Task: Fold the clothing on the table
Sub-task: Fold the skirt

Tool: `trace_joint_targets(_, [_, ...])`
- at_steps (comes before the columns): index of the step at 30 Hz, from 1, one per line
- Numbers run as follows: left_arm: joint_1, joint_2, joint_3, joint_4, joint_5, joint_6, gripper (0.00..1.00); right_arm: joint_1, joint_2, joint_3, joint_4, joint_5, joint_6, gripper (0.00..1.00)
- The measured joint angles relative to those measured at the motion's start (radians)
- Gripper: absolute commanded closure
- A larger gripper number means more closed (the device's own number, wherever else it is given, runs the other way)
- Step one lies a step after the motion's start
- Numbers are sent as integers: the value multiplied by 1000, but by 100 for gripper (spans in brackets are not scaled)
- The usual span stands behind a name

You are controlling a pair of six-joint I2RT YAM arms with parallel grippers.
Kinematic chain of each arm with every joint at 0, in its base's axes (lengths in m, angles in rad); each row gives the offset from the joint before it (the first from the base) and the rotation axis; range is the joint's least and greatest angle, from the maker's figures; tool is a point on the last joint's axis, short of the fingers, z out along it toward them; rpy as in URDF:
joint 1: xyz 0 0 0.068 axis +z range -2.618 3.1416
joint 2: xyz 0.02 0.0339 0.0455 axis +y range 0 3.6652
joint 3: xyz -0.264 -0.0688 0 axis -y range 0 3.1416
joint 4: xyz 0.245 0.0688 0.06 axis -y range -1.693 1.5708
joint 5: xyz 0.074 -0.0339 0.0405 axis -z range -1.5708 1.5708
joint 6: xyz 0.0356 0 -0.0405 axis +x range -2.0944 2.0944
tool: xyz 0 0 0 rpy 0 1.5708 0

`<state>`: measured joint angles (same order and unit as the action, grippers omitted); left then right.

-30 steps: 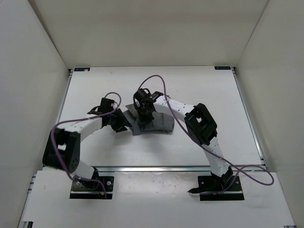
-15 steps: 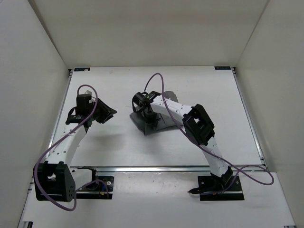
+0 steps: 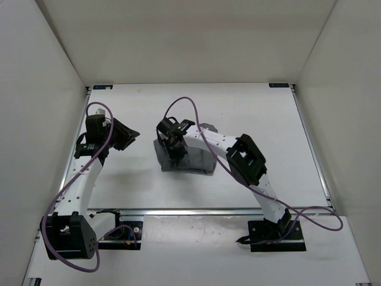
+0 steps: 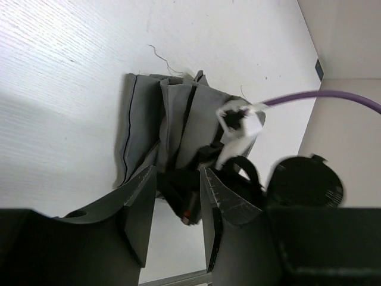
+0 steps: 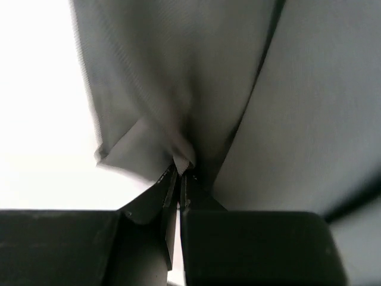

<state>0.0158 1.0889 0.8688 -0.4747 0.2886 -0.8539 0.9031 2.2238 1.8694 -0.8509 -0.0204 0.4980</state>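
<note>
The clothing (image 3: pixel 196 162) is a grey pleated garment lying bunched and partly folded in the middle of the white table (image 3: pixel 256 113). My right gripper (image 3: pixel 176 150) is over its left part, shut on a pinched fold. In the right wrist view the fingers (image 5: pixel 180 170) clamp a small peak of the clothing (image 5: pixel 268 89). My left gripper (image 3: pixel 133 136) hangs open to the left of the garment, apart from it. In the left wrist view its open jaws (image 4: pixel 177 176) frame the clothing (image 4: pixel 172 110) and the right arm's black wrist (image 4: pixel 187 199), with nothing between them.
White walls close in the table on three sides. Metal rails run along its edges (image 3: pixel 309 149). A purple cable (image 3: pixel 178 104) loops above the right arm, and another (image 3: pixel 89 161) trails along the left arm. Bare tabletop (image 4: pixel 59 71) lies left of the garment.
My left arm has risen and moved a little to the left, away from the clothing. The right gripper has dragged its pinched fold leftward, and the garment has shifted.
</note>
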Motion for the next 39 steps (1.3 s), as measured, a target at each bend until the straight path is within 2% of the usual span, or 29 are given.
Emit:
trace_joint_targets(3, [-5, 6, -2, -9, -13, 18, 59, 6, 78, 52, -6, -16, -10, 100])
trace_joint_targets(8, [-66, 77, -68, 14, -21, 58, 60, -14, 52, 3, 25, -39, 0, 100])
trace_joint_targets(13, [-177, 171, -163, 29, -30, 54, 60, -93, -101, -261, 118, -74, 22, 100])
trace_joint_targets(17, [-280, 222, -167, 76, -43, 30, 59, -219, -249, -498, 204, -114, 25, 100])
trace_joint_targets(20, [-373, 284, -166, 133, -49, -5, 57, -287, -311, -587, 216, -119, 22, 100])
trace_joint_targets(26, [-525, 455, -83, 211, -60, -89, 50, -274, -318, -595, 224, -90, 6, 99])
trace_joint_targets(34, [-603, 639, 66, 304, -83, -161, 50, -270, -322, -598, 228, -85, -2, 100])
trace_joint_targets(35, [-609, 660, 74, 311, -84, -166, 51, -270, -323, -599, 229, -86, -2, 100])
trace_joint_targets(37, [-620, 704, 86, 321, -85, -179, 67, -270, -324, -599, 229, -88, -5, 100])
trace_joint_targets(39, [-630, 742, 110, 329, -69, -187, 99, -270, -327, -599, 227, -90, -9, 100])
